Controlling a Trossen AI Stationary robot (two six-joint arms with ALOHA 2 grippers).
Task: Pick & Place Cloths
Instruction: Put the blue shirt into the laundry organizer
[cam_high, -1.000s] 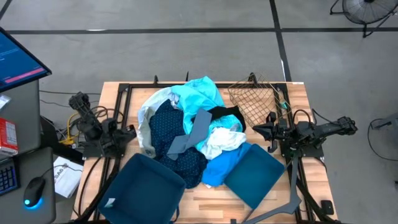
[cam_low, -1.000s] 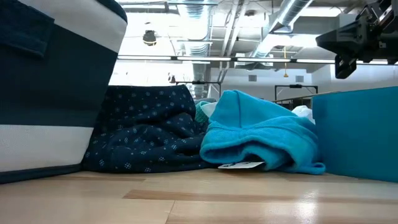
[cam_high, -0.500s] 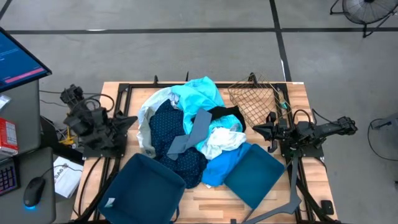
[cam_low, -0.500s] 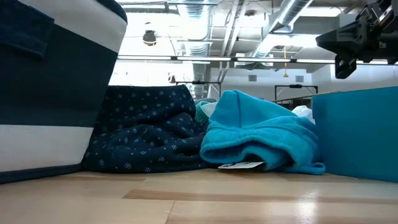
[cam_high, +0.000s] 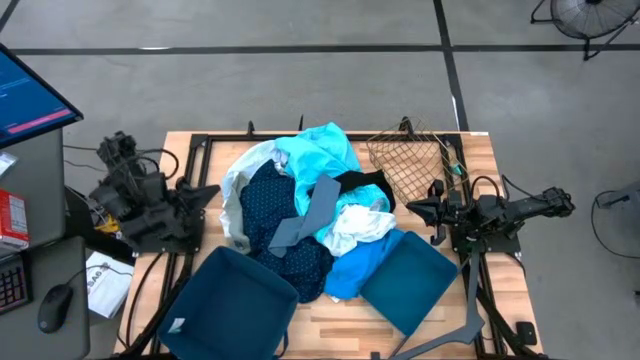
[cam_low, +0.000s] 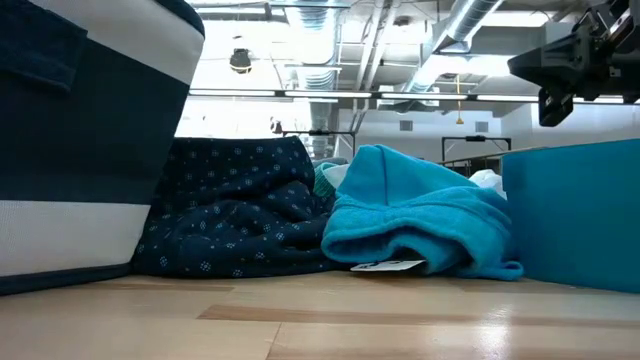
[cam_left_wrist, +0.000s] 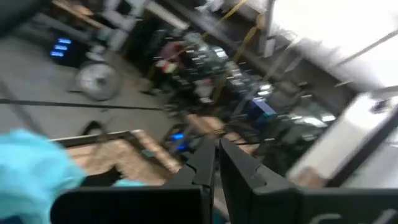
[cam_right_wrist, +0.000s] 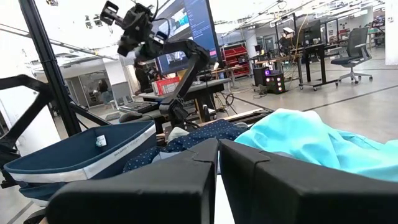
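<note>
pile: soft fabric cloths (cam_high: 310, 215) heaped mid-table btw the two arms — turquoise on top at the far side, navy dotted one on the left flank, grey strip across the middle, white + bright blue toward the right/near side
bins: two soft dark-teal fabric bins (cam_high: 240, 300) at the near edge, tipped, both touching the pile; nothing visibly in them
basket: brown wire-mesh basket (cam_high: 405, 160) far right, just beside the pile
left gripper (cam_high: 207, 191): fingers pinched together, nothing in them; sat at the table's left edge, pointing inward at the pile, arm folded up off the side
right gripper (cam_high: 414, 208): also clenched + empty, low at the right edge, aimed level across the table
key relation: pile lay straight ahead of both tips. right tip looked nearer, white/bright blue cloth just beside it; left tip near the pale + navy edge but apart
axis: pile ran roughly far-to-near, so crosswise to both grippers
guess: no cloth picked yet; whichever arm goes would prob need to open up first, then reach inward + down
</note>
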